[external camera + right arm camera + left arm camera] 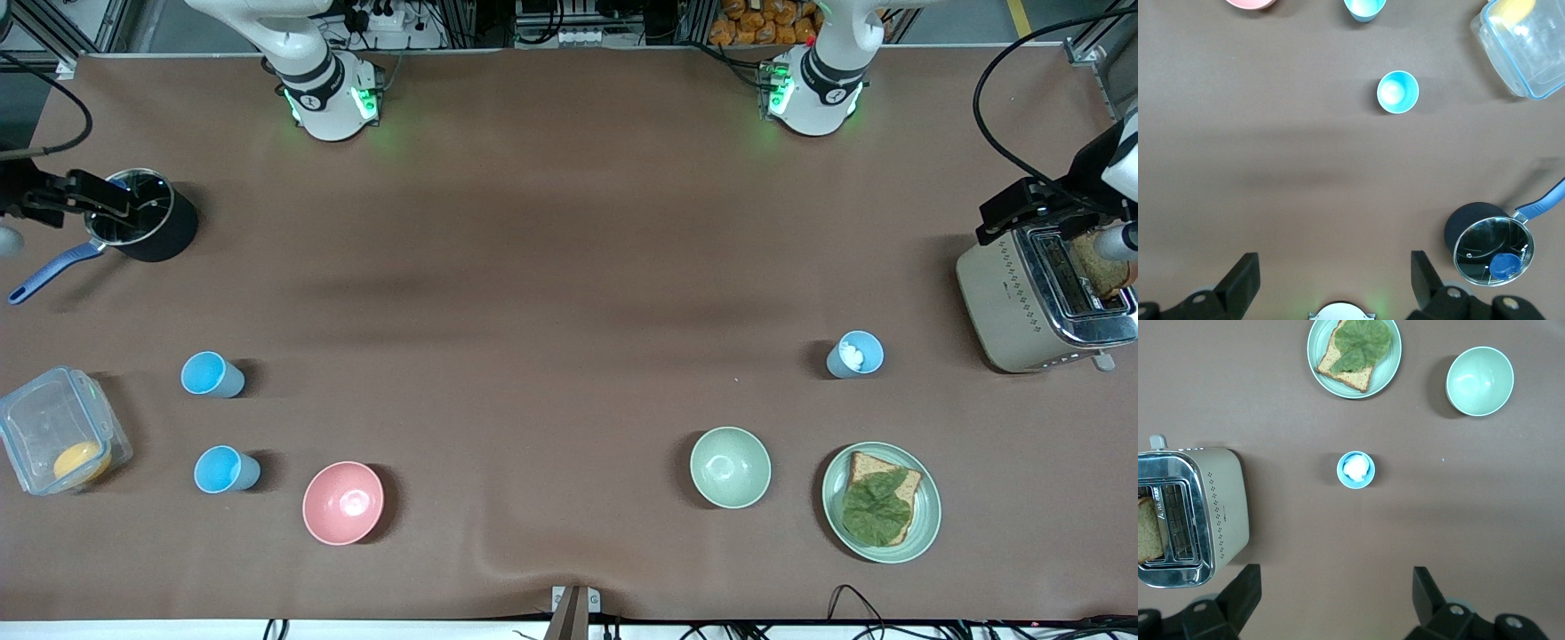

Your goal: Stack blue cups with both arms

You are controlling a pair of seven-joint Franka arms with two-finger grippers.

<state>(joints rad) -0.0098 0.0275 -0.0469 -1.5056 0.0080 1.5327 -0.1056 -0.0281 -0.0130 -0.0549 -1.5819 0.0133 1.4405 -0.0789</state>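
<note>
Two blue cups (212,374) (226,469) stand upright on the counter (533,311) toward the right arm's end, one nearer the front camera; from the nearer one, the pink bowl (343,502) sits at about four o'clock in the front view. A third blue cup (855,355), holding something white, stands toward the left arm's end. The left gripper (1331,600) and right gripper (1331,280) both hover wide open and empty.

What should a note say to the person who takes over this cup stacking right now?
Left claw: open, empty, up beside the toaster.
Right claw: open, empty, up beside the black pot.
Farther cup and nearer cup stand toward the right arm's end; third cup, with something white inside, toward the left arm's end.
Done: nothing stacked.
Left: all stacking.
</note>
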